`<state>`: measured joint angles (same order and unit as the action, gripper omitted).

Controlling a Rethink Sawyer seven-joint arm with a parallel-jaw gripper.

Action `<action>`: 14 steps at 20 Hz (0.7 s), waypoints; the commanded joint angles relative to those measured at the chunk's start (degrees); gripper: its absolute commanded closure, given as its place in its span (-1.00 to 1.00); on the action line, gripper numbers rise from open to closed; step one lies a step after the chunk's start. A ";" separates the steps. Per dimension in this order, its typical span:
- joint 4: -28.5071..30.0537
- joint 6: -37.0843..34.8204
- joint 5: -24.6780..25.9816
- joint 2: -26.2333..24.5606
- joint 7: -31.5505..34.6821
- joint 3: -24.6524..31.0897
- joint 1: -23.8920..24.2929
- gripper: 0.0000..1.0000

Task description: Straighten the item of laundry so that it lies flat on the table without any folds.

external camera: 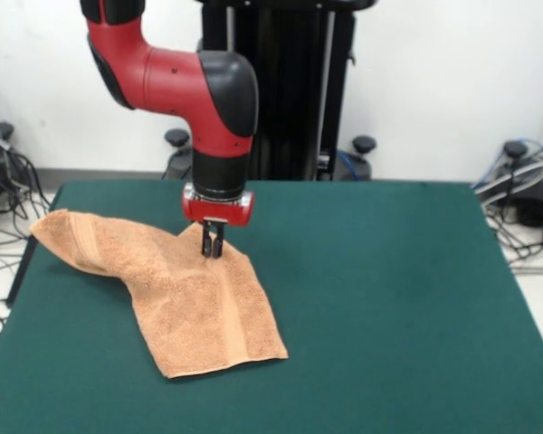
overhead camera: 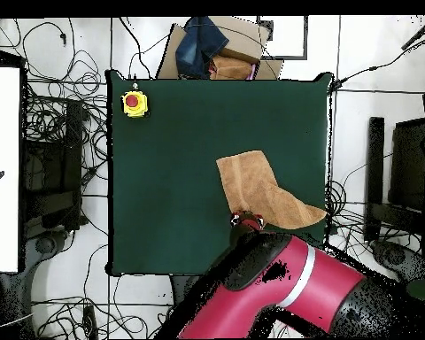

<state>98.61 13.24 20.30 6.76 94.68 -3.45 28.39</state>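
Note:
The item of laundry (external camera: 185, 303), a peach-orange towel, lies on the left half of the green table (external camera: 389, 298). It is bent in an angle, with one end reaching to the table's left edge and the other spread toward the front. My gripper (external camera: 212, 244) points straight down at the towel's far edge, where the cloth rises in a small peak. Its fingers stand close together, pinching that edge. In the overhead view the towel (overhead camera: 260, 188) lies by the table's (overhead camera: 181, 177) right edge, and the arm covers most of the gripper (overhead camera: 245, 218).
A yellow box with a red button (overhead camera: 135, 104) sits on one table corner in the overhead view. A cardboard box with blue cloth (overhead camera: 212, 49) stands beyond the table's edge. Cables lie on the floor around the table.

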 commanded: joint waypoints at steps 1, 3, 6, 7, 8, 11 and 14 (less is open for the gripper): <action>-5.82 1.83 -3.46 -4.19 10.04 2.06 -0.86 1.00; -5.87 1.89 -3.58 -4.34 10.07 1.92 -0.90 1.00; -5.41 1.35 -4.14 -4.03 10.18 1.15 -1.43 1.00; -5.51 1.42 -4.01 -4.11 10.05 1.16 -1.37 1.00; -5.75 1.26 -4.08 -4.35 9.97 1.20 -1.31 1.00; -5.79 1.34 -4.00 -4.37 9.85 1.06 -1.53 1.00; -5.95 0.61 -3.49 -4.21 9.44 1.57 -0.99 1.00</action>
<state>98.58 13.25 20.01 6.72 94.68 -3.65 28.18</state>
